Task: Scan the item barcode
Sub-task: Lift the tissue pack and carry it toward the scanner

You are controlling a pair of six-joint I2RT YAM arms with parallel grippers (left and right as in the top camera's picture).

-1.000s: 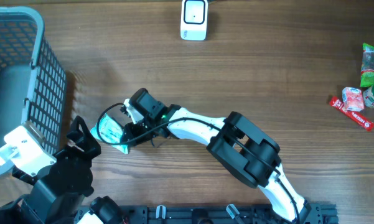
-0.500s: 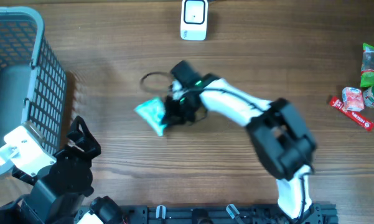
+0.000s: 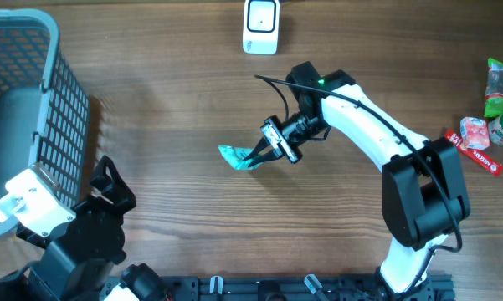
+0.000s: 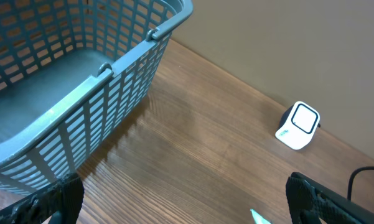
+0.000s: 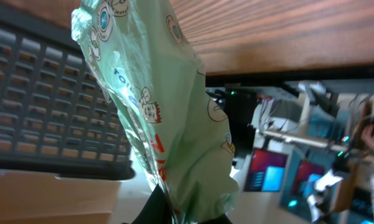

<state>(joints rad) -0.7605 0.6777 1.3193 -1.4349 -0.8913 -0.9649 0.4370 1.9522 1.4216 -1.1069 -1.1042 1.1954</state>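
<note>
Right wrist view is showing us the green packet (image 5: 168,112) close up: cartoon faces, round badges, and blue and red lettering we are failing to read. Our right gripper (image 3: 259,153) is pinching one end of it, arm reaching from the near edge, elbow bent, wrist turning leftward. At mid-table the packet is stretching left-right, its free end pointing toward the basket (image 3: 67,109), well apart from the white scanner (image 3: 261,27). Our left gripper (image 4: 187,202) is standing spread wide.

Packet (image 5: 165,118) cut by right wrist view edges; basket (image 3: 67,125) cut by overhead left edge.
</note>
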